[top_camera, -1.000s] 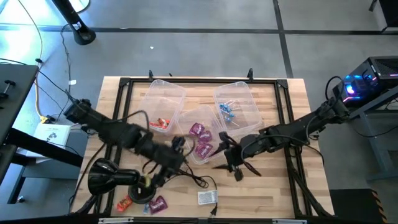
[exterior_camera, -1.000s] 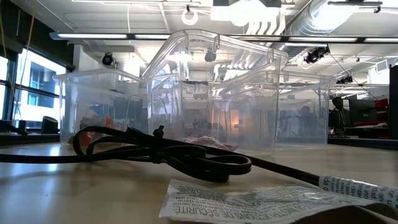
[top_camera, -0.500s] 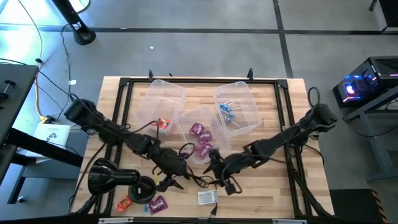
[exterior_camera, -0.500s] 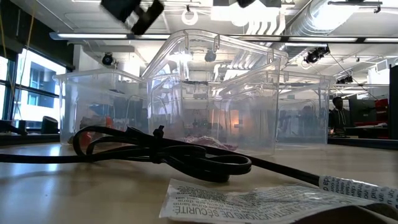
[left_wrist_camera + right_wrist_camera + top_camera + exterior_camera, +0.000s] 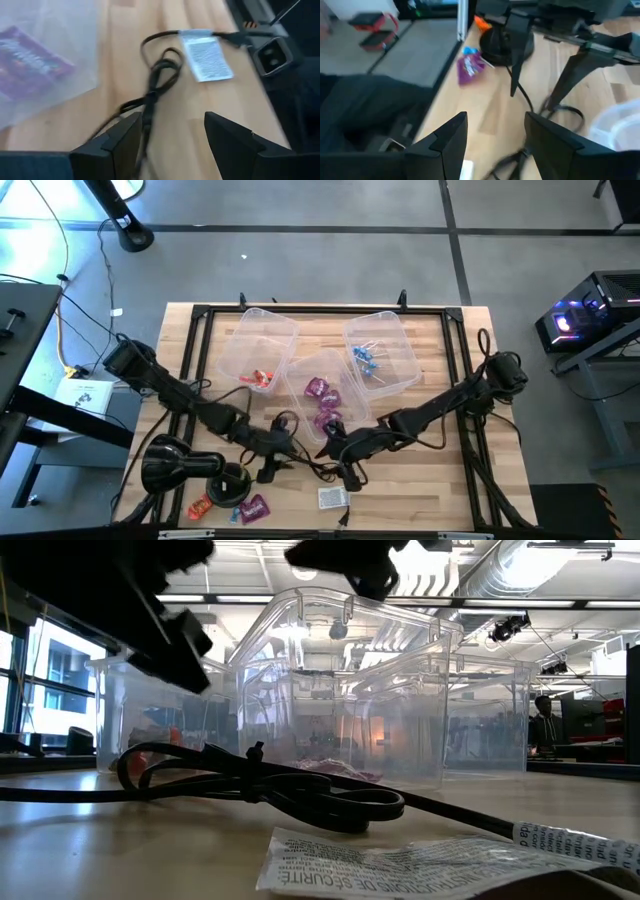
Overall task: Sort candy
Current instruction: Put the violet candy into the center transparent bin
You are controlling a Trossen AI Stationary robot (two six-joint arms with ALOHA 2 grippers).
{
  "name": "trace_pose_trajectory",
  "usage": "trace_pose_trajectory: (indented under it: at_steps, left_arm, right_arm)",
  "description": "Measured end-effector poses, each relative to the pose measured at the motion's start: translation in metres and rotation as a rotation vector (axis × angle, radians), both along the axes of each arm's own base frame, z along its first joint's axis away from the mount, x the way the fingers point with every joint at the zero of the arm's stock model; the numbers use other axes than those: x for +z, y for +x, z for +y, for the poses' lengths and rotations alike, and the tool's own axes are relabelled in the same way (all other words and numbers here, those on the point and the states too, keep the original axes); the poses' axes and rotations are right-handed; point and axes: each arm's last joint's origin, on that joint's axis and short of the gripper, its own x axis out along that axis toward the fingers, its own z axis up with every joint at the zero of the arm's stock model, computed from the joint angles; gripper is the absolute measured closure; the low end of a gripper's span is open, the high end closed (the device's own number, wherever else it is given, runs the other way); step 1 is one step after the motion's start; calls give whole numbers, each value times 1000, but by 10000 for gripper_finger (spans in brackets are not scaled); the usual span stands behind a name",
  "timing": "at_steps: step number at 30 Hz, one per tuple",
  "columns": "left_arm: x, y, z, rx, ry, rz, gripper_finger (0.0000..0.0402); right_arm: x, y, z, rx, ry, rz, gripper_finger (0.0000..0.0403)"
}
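Candy lies sorted in three clear bins: orange-red pieces [image 5: 262, 378] in the left bin, purple ones [image 5: 321, 391] in the middle bin, light blue ones [image 5: 365, 358] in the right bin. Three loose sweets, purple [image 5: 469, 67], blue [image 5: 469, 51] and orange [image 5: 482, 22], rest on the wood at the near left corner [image 5: 252, 507]. My left gripper [image 5: 270, 467] [image 5: 172, 135] hangs open above the black cable. My right gripper [image 5: 345, 472] [image 5: 495, 135] is open too, just right of it, facing the loose sweets. Both show dark and raised in the low view [image 5: 150, 610].
A coiled black cable [image 5: 155, 85] [image 5: 260, 785] runs to a flat white printed tag near the near edge. A black lamp-like object with a round base [image 5: 175, 465] [image 5: 510, 42] stands beside the loose sweets. A black frame [image 5: 200, 315] borders the table.
Both grippers have come down and toward the table's near edge, so they now show at the top of the low view. The right gripper has also moved left, closing on the left gripper above the cable. The candy and the bins have stayed put.
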Motion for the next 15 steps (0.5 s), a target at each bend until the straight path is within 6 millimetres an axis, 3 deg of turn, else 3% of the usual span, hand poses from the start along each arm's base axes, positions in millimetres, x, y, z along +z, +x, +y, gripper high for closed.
trace_pose_trajectory:
  at_steps: [9, 15]
  left_arm:
    - [-4, -18, -24, 167, 137, -92, 193]
    - [-25, -23, -22, 286, 162, 23, 193]
  right_arm:
    - [11, -7, 26, -15, 51, -113, 210]
    - [10, -16, 41, 5, 61, -107, 210]
